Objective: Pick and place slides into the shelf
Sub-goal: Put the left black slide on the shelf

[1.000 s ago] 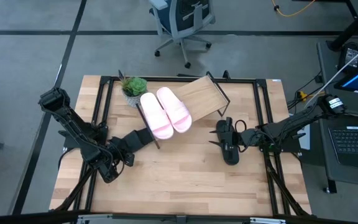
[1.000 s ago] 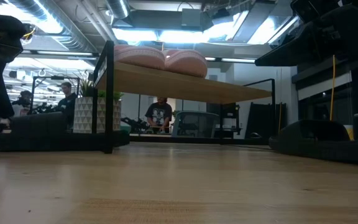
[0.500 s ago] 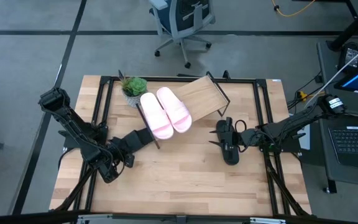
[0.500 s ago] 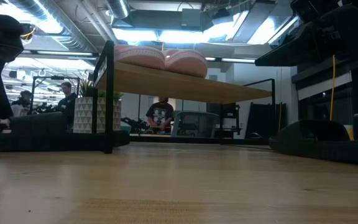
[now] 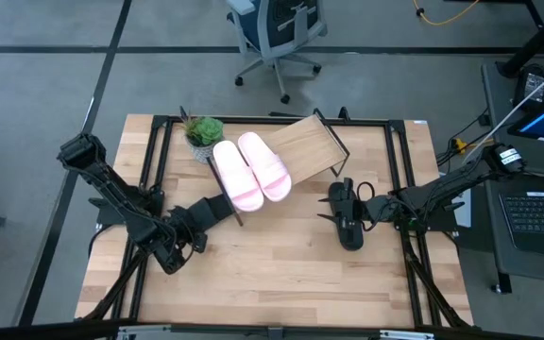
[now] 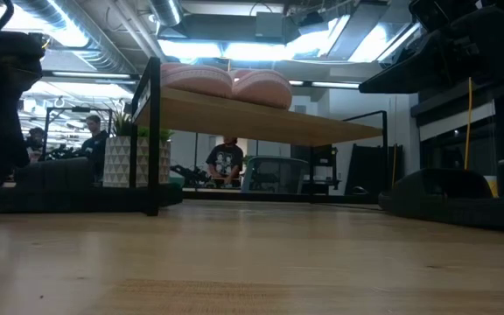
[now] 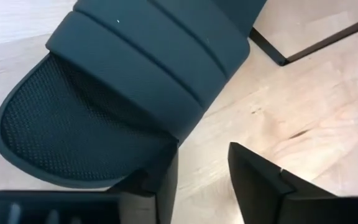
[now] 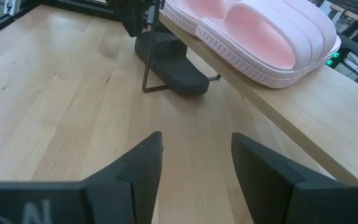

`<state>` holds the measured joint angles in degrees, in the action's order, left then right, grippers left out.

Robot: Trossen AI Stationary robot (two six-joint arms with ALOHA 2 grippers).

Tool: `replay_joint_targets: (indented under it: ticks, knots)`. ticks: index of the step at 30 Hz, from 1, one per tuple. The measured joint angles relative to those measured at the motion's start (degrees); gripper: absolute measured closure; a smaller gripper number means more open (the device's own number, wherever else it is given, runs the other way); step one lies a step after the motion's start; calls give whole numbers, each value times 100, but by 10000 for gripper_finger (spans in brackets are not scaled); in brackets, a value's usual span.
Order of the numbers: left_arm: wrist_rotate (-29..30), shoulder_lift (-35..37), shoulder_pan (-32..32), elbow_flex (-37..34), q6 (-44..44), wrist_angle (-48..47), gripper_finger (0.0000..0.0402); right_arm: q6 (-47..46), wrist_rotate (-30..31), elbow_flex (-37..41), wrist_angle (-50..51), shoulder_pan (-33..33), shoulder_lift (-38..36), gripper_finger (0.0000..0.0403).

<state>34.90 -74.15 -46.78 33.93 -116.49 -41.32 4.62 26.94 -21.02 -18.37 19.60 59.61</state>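
Black slide flat on tabletop, heel just beside parted left fingers, not gripped. Right fingers spread wide, empty.

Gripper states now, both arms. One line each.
Left gripper: open, fingers apart beside the black slide on the table, holding nothing.
Right gripper: open, empty, above the other black slide, facing the shelf.

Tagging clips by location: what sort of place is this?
Probably a robotics lab or workshop: an office chair on grey floor, a laptop beside the table, exposed ceiling ducts.
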Motion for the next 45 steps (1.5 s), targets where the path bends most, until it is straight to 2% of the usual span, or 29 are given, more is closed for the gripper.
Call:
replay_joint_targets:
  ticks: [4,24,37,45]
  knots:
    - [2,0,82,0,2,0,253,-2,-1,0,0,0,0,210]
    - [-9,0,113,0,0,-184,262,-4,-1,0,2,2,0,210]
    - [52,0,118,0,-182,-634,262,-4,-1,0,2,2,0,210]
    - [51,0,390,0,-77,-834,262,-4,-1,0,1,1,0,210]
